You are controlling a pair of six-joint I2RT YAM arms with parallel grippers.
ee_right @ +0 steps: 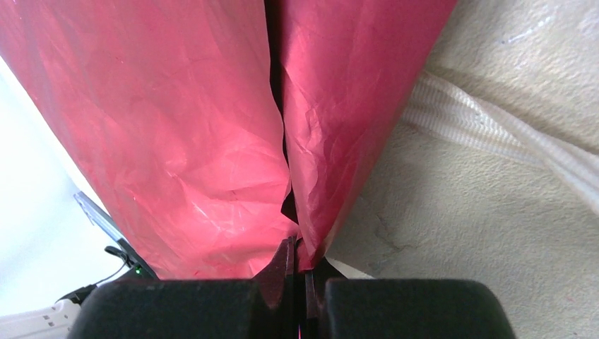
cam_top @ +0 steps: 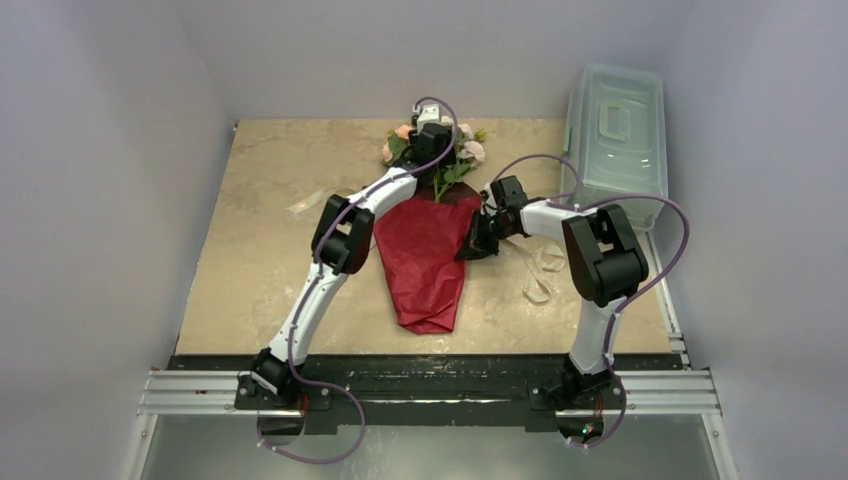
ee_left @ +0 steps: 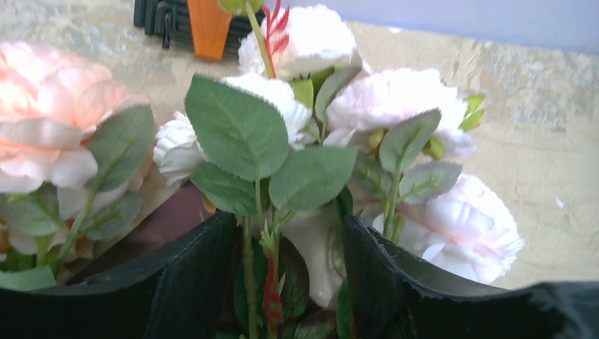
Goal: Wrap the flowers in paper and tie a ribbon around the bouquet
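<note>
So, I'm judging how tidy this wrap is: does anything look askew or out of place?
The paper is a loose, crinkled fold with an open seam, its edge pinched in the right gripper. The ribbon lies slack on the table beside it, not tied round anything, and the flowers poke out at the far end.

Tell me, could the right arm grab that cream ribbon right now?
Probably not yet: the ribbon lies uncovered close beside it, but the right gripper is shut on the paper and would need to let go first.
</note>
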